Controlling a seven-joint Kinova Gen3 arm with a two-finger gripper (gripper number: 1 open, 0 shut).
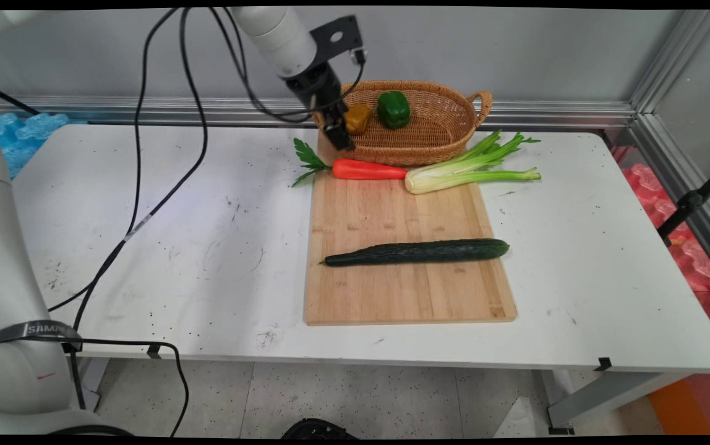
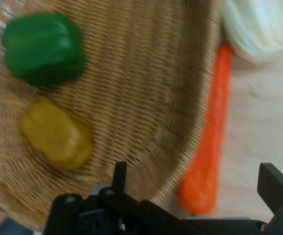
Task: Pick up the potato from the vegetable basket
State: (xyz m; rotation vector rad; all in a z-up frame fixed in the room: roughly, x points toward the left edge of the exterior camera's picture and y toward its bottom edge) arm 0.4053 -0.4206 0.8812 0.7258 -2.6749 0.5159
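My gripper (image 1: 341, 136) hangs over the left rim of a wicker basket (image 1: 435, 139), just above the far edge of the wooden cutting board (image 1: 392, 210). In the hand view the gripper (image 2: 198, 183) is open, with its fingers (image 2: 119, 175) apart and nothing held. Between them, lower down, lies the thick end of an orange carrot (image 2: 210, 147). The carrot (image 1: 367, 169) rests along the board's far edge with its leaves to the left. Inside the basket (image 2: 146, 88) sit a green pepper (image 1: 393, 109) (image 2: 43, 49) and a yellow pepper (image 1: 358, 118) (image 2: 56, 137).
A celery stalk (image 1: 466, 170) (image 2: 254, 29) lies right of the carrot, against the basket. A dark cucumber (image 1: 417, 251) lies across the board's middle. Black cables (image 1: 138, 185) trail over the table's left side. A metal rail (image 1: 547, 114) runs along the back.
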